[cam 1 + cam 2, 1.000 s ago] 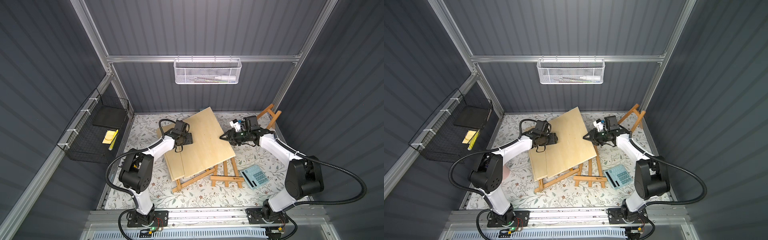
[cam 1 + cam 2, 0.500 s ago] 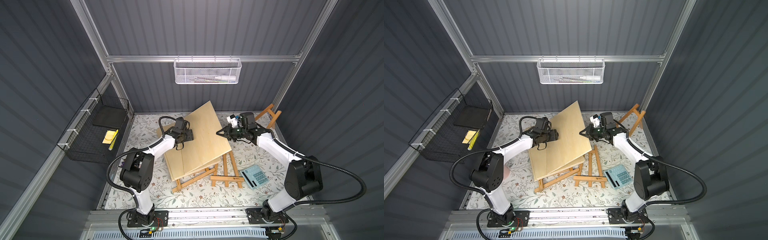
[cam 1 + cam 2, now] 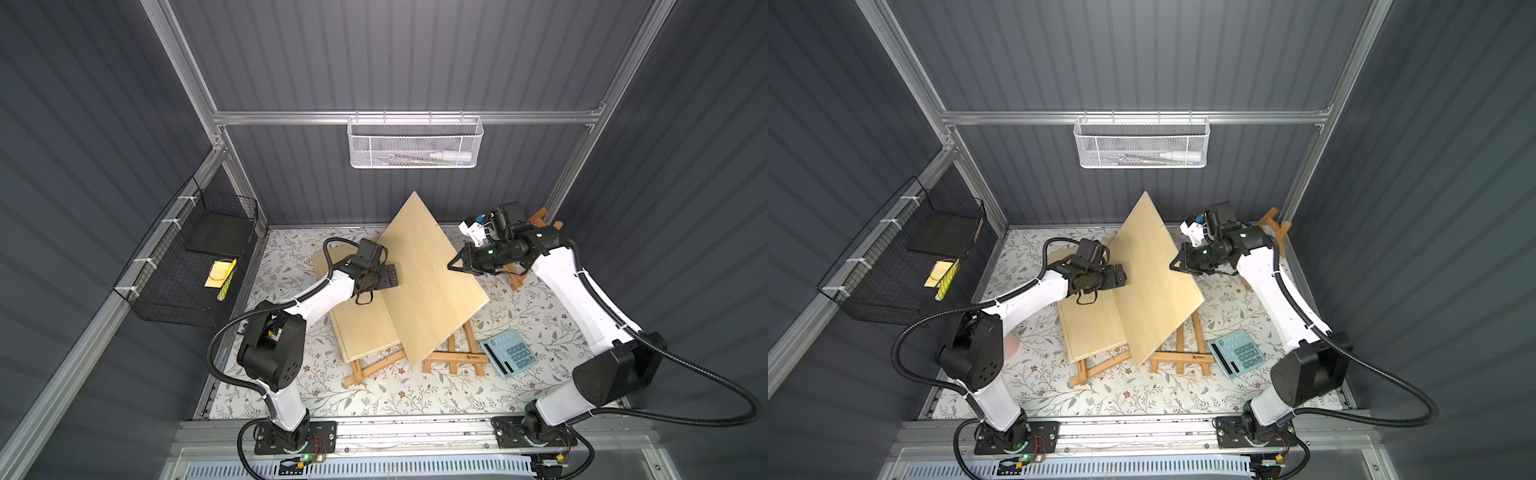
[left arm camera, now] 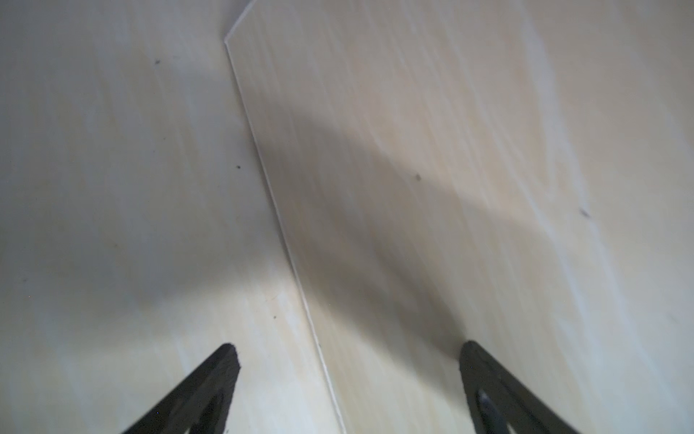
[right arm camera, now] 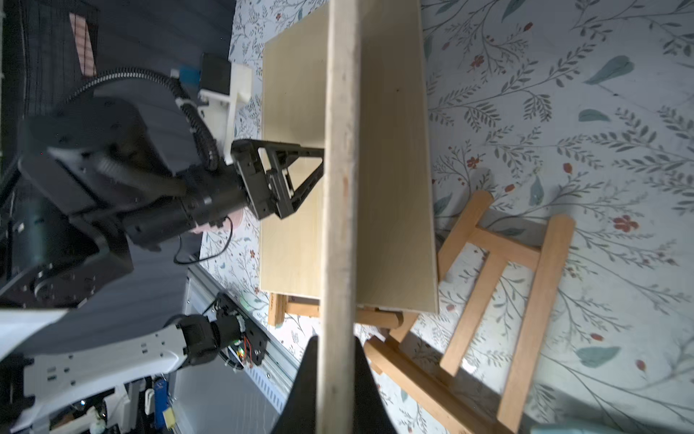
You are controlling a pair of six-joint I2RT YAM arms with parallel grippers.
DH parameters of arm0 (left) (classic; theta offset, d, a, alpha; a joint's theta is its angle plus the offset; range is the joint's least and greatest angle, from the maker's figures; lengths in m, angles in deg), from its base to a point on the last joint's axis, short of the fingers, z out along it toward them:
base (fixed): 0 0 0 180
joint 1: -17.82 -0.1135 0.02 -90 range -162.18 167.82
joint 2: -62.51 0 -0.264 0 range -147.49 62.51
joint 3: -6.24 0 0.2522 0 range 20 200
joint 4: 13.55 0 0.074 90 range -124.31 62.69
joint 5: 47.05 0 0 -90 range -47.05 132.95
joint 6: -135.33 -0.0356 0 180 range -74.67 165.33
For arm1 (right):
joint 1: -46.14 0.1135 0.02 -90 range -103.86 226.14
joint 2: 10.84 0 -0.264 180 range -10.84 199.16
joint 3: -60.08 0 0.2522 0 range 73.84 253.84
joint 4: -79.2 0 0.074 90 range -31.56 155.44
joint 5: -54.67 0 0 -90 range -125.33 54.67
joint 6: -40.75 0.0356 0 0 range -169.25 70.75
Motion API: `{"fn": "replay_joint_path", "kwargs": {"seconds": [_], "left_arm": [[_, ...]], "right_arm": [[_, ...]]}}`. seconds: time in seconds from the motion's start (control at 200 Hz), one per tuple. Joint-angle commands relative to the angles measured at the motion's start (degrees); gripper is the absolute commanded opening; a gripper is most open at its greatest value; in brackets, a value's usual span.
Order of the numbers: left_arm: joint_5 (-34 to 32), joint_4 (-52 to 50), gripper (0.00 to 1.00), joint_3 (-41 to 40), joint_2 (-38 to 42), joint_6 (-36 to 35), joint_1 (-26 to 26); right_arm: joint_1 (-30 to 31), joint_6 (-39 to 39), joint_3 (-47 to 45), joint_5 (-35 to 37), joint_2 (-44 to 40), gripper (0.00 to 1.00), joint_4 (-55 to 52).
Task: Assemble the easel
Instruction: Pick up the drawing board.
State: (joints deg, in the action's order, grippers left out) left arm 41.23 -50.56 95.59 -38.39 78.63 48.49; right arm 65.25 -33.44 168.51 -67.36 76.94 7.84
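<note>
Easel — its crossbar carries a small dark stamp, illegible.

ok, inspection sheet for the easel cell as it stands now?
Surface: floral-print mat, no spills seen.
Job's things: tilted plywood panel raised on edge; flat plywood panel lying on a wooden easel frame; second wooden frame beside it; third wooden frame in the back corner.
Clutter: light blue calculator on the mat.
Grippers: right gripper shut on the tilted plywood panel's edge; left gripper open at its opposite edge.
Cables: black conduits loop clear; thin black wire dangles over the flat panel.
Surroundings: black wire basket, white mesh basket.
</note>
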Motion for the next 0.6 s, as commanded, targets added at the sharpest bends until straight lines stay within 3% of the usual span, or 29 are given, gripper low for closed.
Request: {"fn": "replay_joint_path", "kwargs": {"seconds": [0.0,0.19,0.385,0.595], "left_arm": [[-2.49,-4.16,0.94,2.17,0.91,2.67,0.34],[-8.53,-5.73,0.93,3.72,2.58,5.09,0.01],[-12.60,-7.79,0.91,3.56,3.69,6.96,-0.31],[-15.28,-9.82,0.91,2.88,4.89,8.78,-0.73]], "right_arm": [[2.50,-13.42,5.48,-9.71,-6.59,0.00,-2.99],[2.51,-19.52,8.37,-4.33,-12.00,0.00,-3.99],[2.36,-25.93,12.19,8.50,-14.78,0.00,-5.32],[-3.27,-29.09,16.03,13.31,-13.14,0.00,-7.09]]}}
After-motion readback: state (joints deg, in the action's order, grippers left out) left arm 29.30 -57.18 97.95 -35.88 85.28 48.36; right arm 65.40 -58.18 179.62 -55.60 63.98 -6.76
